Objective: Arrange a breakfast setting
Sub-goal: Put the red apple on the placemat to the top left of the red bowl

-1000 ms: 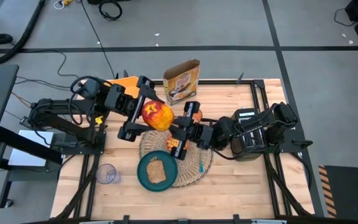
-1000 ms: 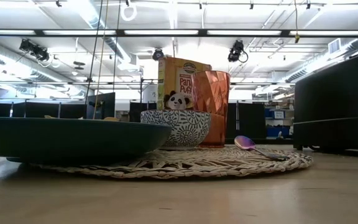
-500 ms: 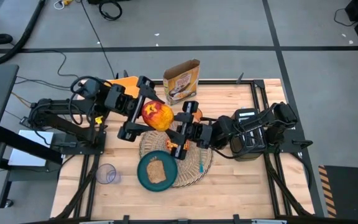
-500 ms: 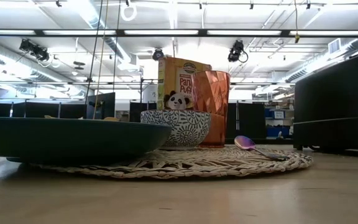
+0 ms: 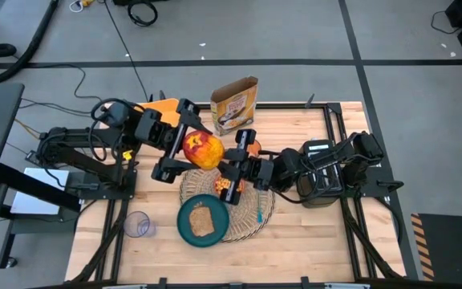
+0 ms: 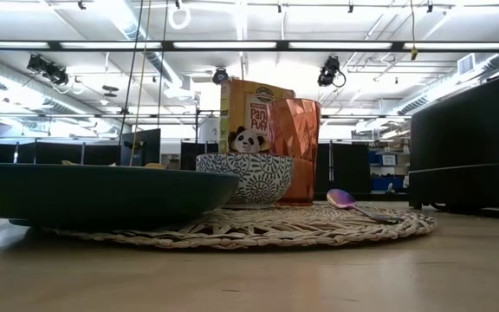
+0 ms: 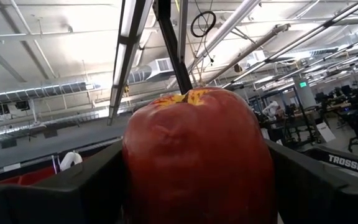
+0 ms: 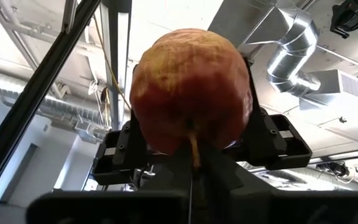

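Overhead, the left gripper [image 5: 201,150] clamps the red apple [image 5: 203,149] between its fingers, held above the woven placemat's [image 5: 257,225] far edge; the right gripper [image 5: 235,167], fingers closed on the apple's stem, points up just beneath the apple. Below them sits the cereal bowl [image 5: 224,187].

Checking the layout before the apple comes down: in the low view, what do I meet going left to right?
Teal plate → patterned bowl → orange cup → spoon → black toaster.

2 dark jointed arms, black cables along the left arm [image 5: 79,148], white "TROSSEN" lettering
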